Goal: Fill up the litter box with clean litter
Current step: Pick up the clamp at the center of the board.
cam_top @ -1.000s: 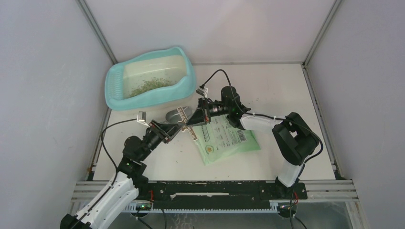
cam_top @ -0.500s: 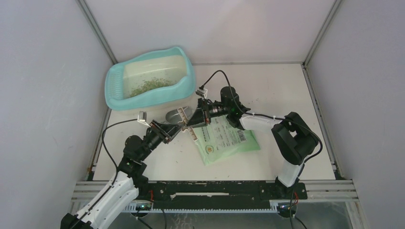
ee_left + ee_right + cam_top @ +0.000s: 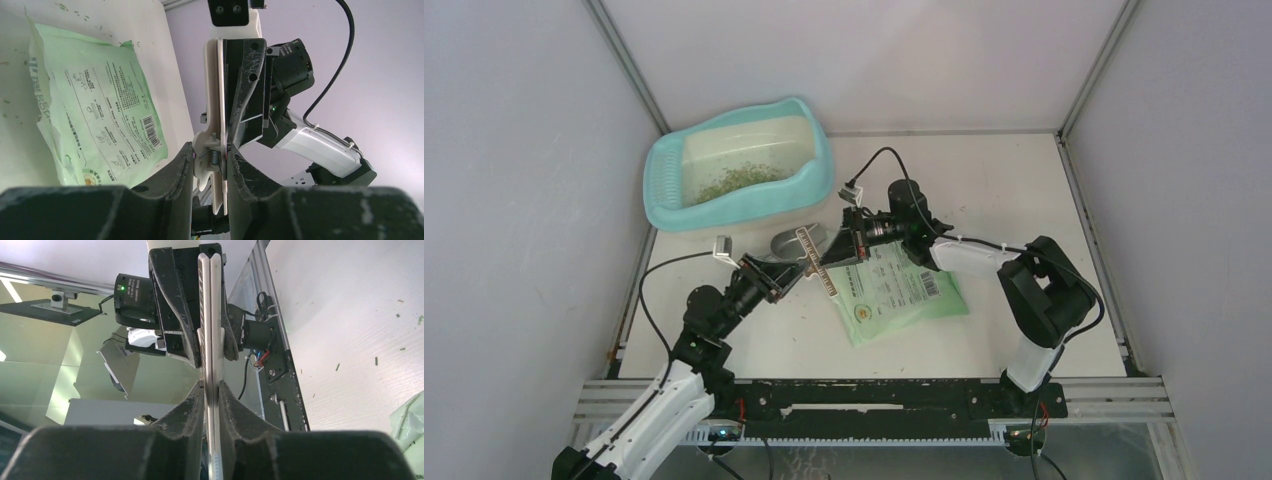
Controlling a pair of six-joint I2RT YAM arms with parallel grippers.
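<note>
- Currently, left gripper [image 3: 210, 152]: jaws drawn narrow, pinching the white bag clip [image 3: 214, 90] near its spring.
- Right gripper [image 3: 211, 387]: nearly closed, clamped on the same clip.
- Litter box [image 3: 664, 205]: beyond the grippers, leftward; litter [image 3: 739, 180] scattered thinly inside.

I can't read any words here. The flat green printed bag [image 3: 90, 100] has a black barcode [image 3: 152, 132], little drawings and tiny writing, all too small for me.
</note>
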